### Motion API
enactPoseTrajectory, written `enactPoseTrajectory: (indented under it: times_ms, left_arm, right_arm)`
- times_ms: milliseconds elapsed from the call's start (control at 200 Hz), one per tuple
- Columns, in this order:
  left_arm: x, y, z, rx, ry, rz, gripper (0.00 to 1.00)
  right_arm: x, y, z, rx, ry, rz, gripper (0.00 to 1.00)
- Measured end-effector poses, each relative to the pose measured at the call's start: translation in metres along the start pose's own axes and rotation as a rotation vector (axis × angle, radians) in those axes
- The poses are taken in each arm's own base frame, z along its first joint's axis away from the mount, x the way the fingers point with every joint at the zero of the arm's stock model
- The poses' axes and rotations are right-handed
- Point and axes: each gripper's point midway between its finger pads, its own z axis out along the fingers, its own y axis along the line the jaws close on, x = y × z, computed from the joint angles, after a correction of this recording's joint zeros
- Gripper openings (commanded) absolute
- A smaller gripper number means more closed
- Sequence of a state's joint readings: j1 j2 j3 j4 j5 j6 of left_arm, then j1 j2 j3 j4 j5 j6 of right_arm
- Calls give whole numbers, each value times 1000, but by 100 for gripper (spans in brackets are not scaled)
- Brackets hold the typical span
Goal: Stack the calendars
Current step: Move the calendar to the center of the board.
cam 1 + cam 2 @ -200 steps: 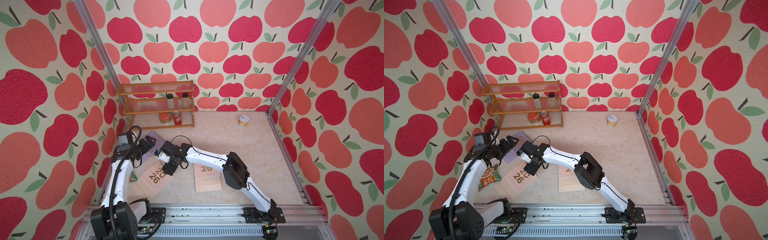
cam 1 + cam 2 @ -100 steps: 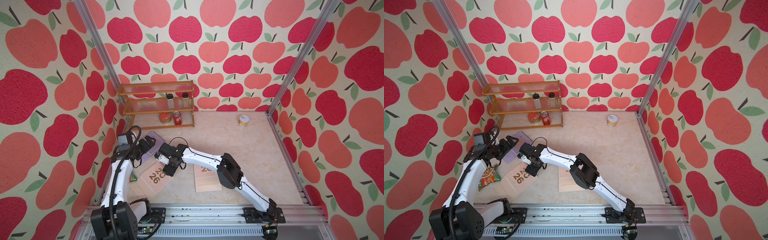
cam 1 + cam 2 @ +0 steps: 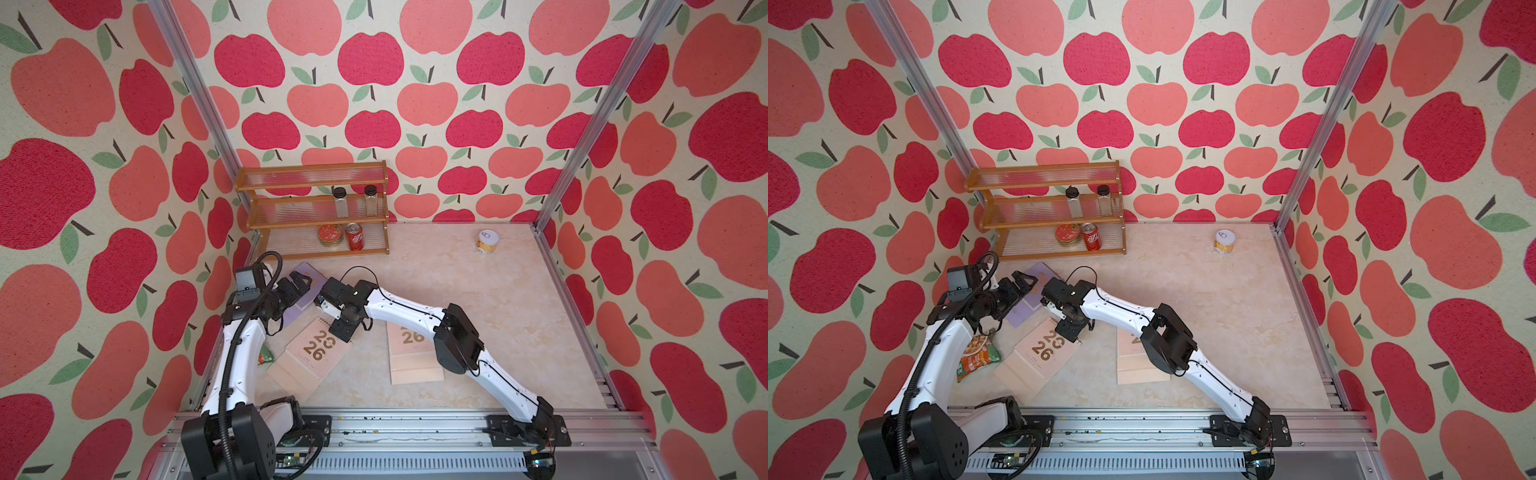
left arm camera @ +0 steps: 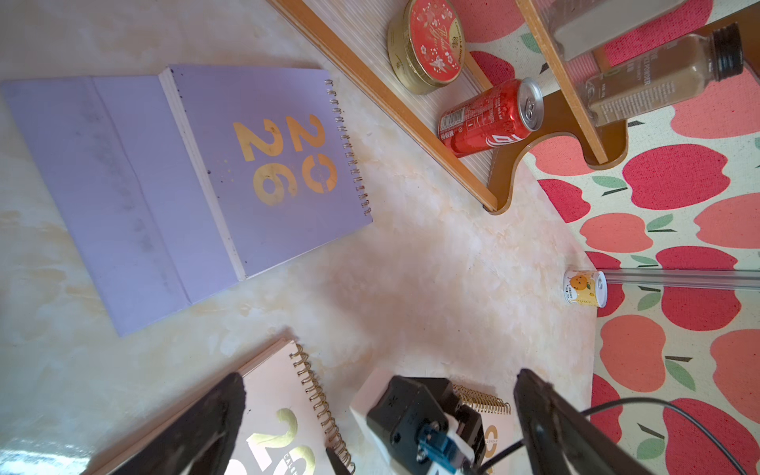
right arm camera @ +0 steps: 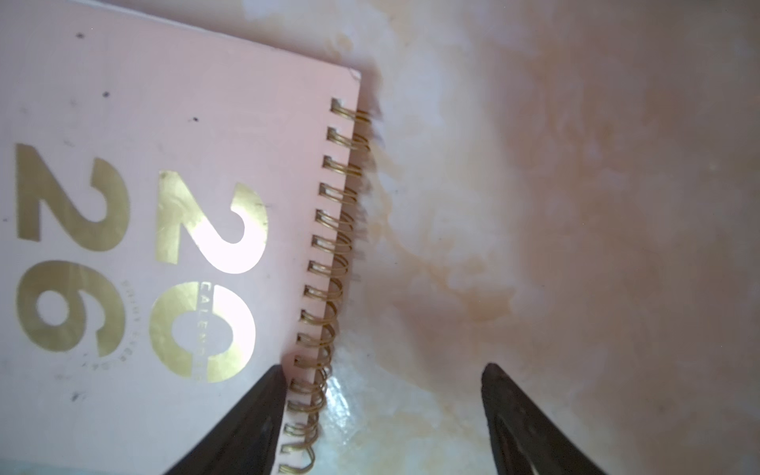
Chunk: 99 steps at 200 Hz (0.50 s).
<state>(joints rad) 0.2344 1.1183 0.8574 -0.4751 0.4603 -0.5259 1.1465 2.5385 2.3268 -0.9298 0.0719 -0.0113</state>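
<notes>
Three calendars were seen flat on the table (image 3: 457, 299), none yet stacked. A purple calendar (image 4: 267, 164) lay near the shelf (image 3: 311, 251), and a pink calendar (image 3: 309, 353) lay just in front of it. A second pink calendar (image 3: 411, 361) was partly hidden under the right arm. A fourth could not be made out.

The right tool (image 5: 382, 370) was held open at the pink calendar's coil (image 5: 333, 246). One finger was set over the cover beside the coil and the other over bare table. Nothing was gripped, and contact could not be confirmed. The left tool (image 3: 302, 281) was spread wide above the purple calendar and was empty.

The pink calendar was judged light and stiff, with card covers and little edge offered while flat. On the smooth table it would probably be pushed along rather than lifted. The coil side was judged the best hold, since the wire raises that edge and gives the fingers something to catch. A grip near the middle of the bound edge would be preferred, so that the calendar is kept level. The fold-out stand flap might be swung loose once raised.
</notes>
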Motion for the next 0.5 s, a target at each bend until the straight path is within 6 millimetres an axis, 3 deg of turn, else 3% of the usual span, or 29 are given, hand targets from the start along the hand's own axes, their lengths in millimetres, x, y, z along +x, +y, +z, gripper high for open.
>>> enactPoseTrajectory:
  times_ms: [495]
  left_arm:
    - [7, 3, 11, 5, 54, -20, 100]
  right_arm:
    - [-8, -102, 1, 112, -47, 98, 77]
